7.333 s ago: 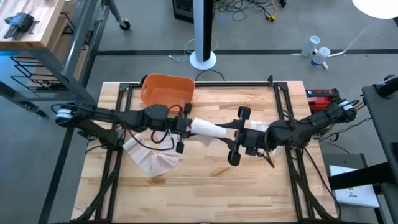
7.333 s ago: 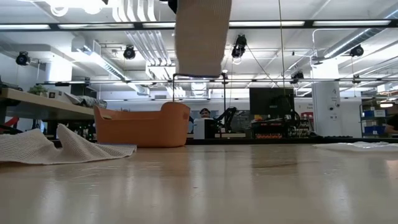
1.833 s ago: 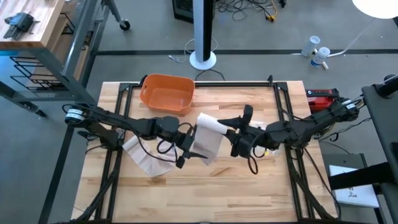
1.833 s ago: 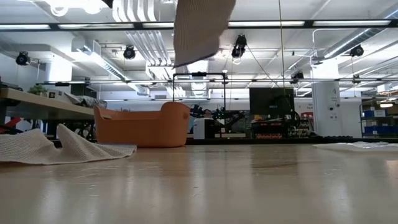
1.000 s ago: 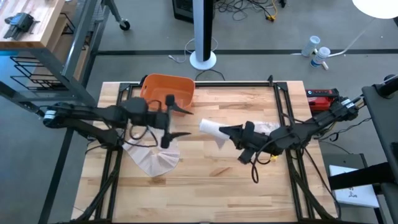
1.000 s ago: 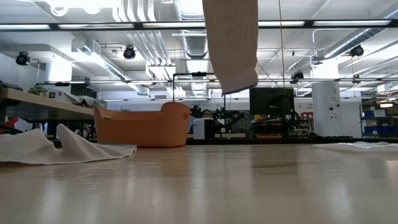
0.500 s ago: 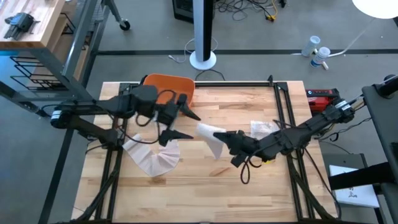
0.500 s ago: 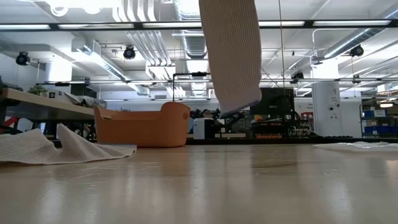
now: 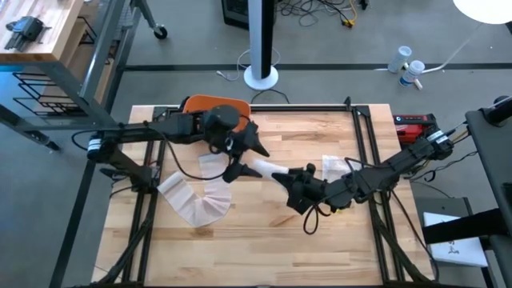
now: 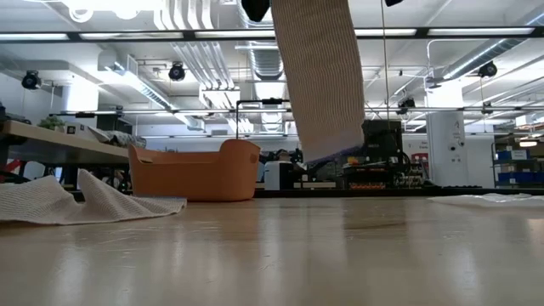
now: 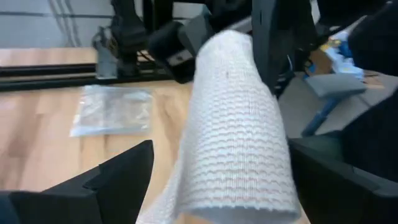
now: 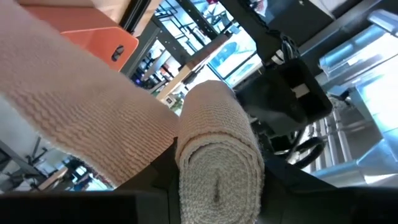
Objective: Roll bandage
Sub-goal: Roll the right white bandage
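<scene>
**A:** Both arms are up over the middle of the table [image 9: 320, 232], and the bandage [image 9: 268, 168] hangs in the air between them. Who has it?

**B:** The right gripper [image 9: 290, 182]. In its wrist view the rolled end of the bandage [image 12: 217, 158] sits clamped between its own dark fingers, spiral face toward the camera, with a loose strip running off from the roll.

**A:** And the left gripper [image 9: 242, 157]?

**B:** Spread wide and holding nothing. From above, its two fingers splay apart just beside the bandage, and in the left wrist view the ribbed cloth [image 11: 236, 143] lies in the gap between them, touching neither that I can see.

**A:** Down at table height, the loose tail [image 10: 319, 76] drops from the top of the picture and ends well above the wood.

**B:** Right, it hangs clear of the table. Behind it stands the orange basket [image 10: 195, 174], at the far edge near the left arm's side.

**A:** What else is lying about?

**B:** Crumpled white mesh cloth [image 9: 196, 204] on the left half, under the left arm. A clear plastic packet [image 9: 334, 166] lies flat near the right arm; the left wrist view catches it too [image 11: 112, 111].

**A:** So the roll is at the right gripper, off the table.

**B:** Yes, near the table's centre.
</scene>
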### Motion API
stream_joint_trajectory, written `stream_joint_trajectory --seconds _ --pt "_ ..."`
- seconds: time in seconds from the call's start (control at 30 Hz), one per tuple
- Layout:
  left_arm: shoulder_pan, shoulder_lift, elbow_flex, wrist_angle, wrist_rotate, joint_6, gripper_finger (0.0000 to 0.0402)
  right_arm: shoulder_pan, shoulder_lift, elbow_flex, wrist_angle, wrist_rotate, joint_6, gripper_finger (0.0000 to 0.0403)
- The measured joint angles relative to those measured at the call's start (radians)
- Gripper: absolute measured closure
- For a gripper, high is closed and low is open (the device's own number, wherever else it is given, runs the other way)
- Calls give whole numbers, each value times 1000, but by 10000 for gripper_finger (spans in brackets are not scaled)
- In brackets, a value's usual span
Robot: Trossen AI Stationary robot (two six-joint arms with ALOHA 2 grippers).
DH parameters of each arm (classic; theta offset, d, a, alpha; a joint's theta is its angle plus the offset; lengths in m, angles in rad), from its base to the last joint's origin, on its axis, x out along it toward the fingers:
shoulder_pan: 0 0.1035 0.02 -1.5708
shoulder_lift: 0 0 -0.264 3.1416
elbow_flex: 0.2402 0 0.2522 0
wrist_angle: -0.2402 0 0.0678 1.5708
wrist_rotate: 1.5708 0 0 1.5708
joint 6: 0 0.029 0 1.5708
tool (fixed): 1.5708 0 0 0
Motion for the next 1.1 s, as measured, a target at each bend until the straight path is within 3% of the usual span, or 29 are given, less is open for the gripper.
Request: stream_joint_trajectory --seconds 0.17,0.3,0.73,1.1 --pt "14 27 2 2 82 7 77 0 0 0 -13 -1 -14 279" --pt "24 42 2 -24 211 7 89 -2 0 0 -52 -5 -17 279" --pt "25 111 1 -20 219 23 109 -7 6 0 -76 -23 3 279" --pt "25 111 1 -17 270 -12 199 -9 5 0 -97 -48 17 279"
